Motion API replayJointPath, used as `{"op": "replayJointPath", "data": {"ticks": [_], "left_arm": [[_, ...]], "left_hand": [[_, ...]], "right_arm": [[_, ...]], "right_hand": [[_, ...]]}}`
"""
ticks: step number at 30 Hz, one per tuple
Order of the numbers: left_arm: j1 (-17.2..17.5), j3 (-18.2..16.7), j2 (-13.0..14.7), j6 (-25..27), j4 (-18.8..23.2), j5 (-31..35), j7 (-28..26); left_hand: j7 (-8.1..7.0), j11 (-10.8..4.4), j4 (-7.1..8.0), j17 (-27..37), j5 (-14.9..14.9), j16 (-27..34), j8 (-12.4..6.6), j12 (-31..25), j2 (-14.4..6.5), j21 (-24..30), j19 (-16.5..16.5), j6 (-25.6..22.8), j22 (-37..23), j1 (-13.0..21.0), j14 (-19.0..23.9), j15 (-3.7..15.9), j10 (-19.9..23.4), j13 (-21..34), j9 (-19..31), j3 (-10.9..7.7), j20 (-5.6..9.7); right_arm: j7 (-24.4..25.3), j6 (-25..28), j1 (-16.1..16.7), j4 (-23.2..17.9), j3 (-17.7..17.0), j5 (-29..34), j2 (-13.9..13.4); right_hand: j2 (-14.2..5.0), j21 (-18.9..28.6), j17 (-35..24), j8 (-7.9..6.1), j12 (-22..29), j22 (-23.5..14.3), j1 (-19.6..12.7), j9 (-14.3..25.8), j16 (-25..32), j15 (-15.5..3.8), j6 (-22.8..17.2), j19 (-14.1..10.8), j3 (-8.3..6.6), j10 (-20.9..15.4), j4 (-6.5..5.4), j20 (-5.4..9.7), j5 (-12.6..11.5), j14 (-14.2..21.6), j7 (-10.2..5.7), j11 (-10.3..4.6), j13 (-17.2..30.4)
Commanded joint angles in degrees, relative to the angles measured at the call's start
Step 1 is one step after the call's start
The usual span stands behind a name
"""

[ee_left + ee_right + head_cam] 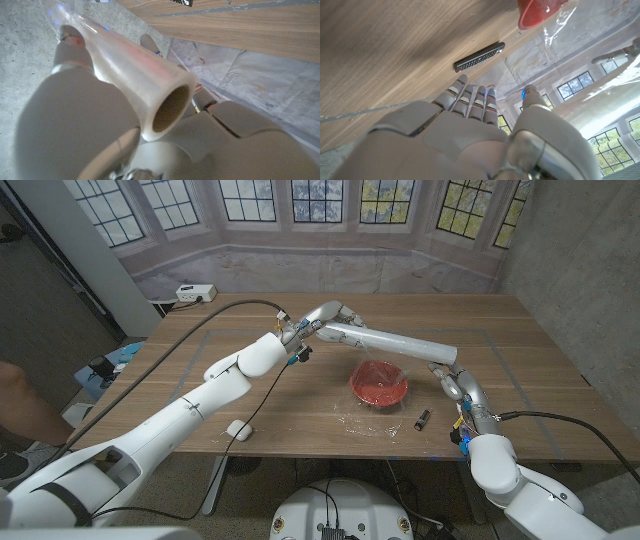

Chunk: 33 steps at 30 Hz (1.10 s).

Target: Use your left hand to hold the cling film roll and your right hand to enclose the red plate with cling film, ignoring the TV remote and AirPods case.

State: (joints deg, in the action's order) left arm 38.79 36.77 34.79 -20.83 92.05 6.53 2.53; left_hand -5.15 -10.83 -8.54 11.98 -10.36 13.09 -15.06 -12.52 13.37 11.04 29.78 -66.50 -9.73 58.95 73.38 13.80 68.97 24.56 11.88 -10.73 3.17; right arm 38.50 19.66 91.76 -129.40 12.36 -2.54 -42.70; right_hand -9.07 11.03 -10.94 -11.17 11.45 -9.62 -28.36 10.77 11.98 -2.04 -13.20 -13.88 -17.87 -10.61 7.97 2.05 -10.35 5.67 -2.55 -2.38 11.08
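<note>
The left hand is wrapped around one end of the cling film roll, a smooth, pale, glossy cylinder with a hollow core, held above the table beyond the red plate. The right hand hovers just beside the plate on its right, fingers straight and close together, grasping nothing. The one plate is round and red with raised sides, draped in crinkled clear film that spills onto the wood on its near side. One slim black TV remote lies near the plate, below the right hand; one small white AirPods case sits well to the plate's left. The wooden table is grained brown, and behind it stand paned windows.
</note>
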Motion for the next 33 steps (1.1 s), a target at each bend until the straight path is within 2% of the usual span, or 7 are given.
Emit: {"op": "replayJointPath", "data": {"ticks": [1, 15, 27, 33], "left_arm": [[-1.7, 0.5, -1.0, -3.8, -4.0, 1.3, 0.0], [-4.6, 1.7, -3.0, -9.1, -10.1, 3.5, -0.6], [-5.6, 2.0, -3.8, -10.9, -12.8, 4.8, -1.6], [-6.2, 2.1, -4.3, -11.6, -14.5, 5.1, -2.1]], "left_hand": [[-0.43, -0.01, 0.0, 0.1, -0.3, -0.2, -0.22, 0.2, -18.8, 0.1, 0.2, -0.2, -0.2, 18.4, -0.2, 0.03, 0.1, 0.3, 0.2, 0.08, 0.21], [-0.51, 0.02, -0.06, 0.1, -0.2, -0.3, -0.27, 0.2, -18.7, 0.2, 0.3, -0.2, -0.2, 18.4, -0.3, 0.07, 0.0, 0.3, 0.2, 0.12, 0.41], [-0.4, 0.06, -0.03, 0.0, -0.2, -0.4, -0.26, 0.2, -18.7, 0.2, 0.3, -0.2, -0.2, 18.4, -0.5, 0.08, 0.0, 0.3, 0.2, 0.2, 0.53], [-0.47, 0.05, 0.06, 0.0, -0.2, -0.3, -0.26, 0.2, -18.8, 0.2, 0.3, -0.2, -0.2, 18.3, -0.4, 0.04, 0.0, 0.3, 0.2, 0.23, 0.61]], "right_arm": [[0.5, 2.9, 4.8, -6.3, -0.8, 2.0, 0.1], [0.5, 4.2, 8.7, -10.6, -1.5, 4.3, 1.1], [-0.4, 5.2, 10.0, -13.4, -0.8, 6.1, 1.7], [-0.8, 7.4, 9.8, -14.6, 0.4, 7.5, 1.6]], "right_hand": [[0.0, -0.2, -0.2, -0.15, -0.1, -0.1, -0.2, 0.2, -0.1, -3.23, -0.4, -0.3, -0.11, -0.4, -0.32, 2.29, -0.2, 0.6, 0.01, -0.31, 0.2], [-0.05, -0.1, -0.2, -0.15, -0.1, -0.1, -0.2, 0.2, -0.1, -3.4, -0.5, -0.3, -0.12, -0.3, -0.31, 2.58, -0.2, 0.5, -0.22, -0.43, 0.2], [-0.07, -0.1, -0.1, -0.14, -0.1, -0.1, -0.3, 0.2, -0.1, -3.23, -0.5, -0.4, -0.18, -0.4, -0.23, 2.42, -0.2, 0.6, -0.01, -0.32, 0.2], [-0.06, -0.1, -0.1, -0.14, -0.1, -0.1, -0.3, 0.2, -0.1, -3.34, -0.6, -0.4, -0.18, -0.4, -0.23, 2.6, -0.2, 0.6, -0.06, -0.4, 0.2]]}}
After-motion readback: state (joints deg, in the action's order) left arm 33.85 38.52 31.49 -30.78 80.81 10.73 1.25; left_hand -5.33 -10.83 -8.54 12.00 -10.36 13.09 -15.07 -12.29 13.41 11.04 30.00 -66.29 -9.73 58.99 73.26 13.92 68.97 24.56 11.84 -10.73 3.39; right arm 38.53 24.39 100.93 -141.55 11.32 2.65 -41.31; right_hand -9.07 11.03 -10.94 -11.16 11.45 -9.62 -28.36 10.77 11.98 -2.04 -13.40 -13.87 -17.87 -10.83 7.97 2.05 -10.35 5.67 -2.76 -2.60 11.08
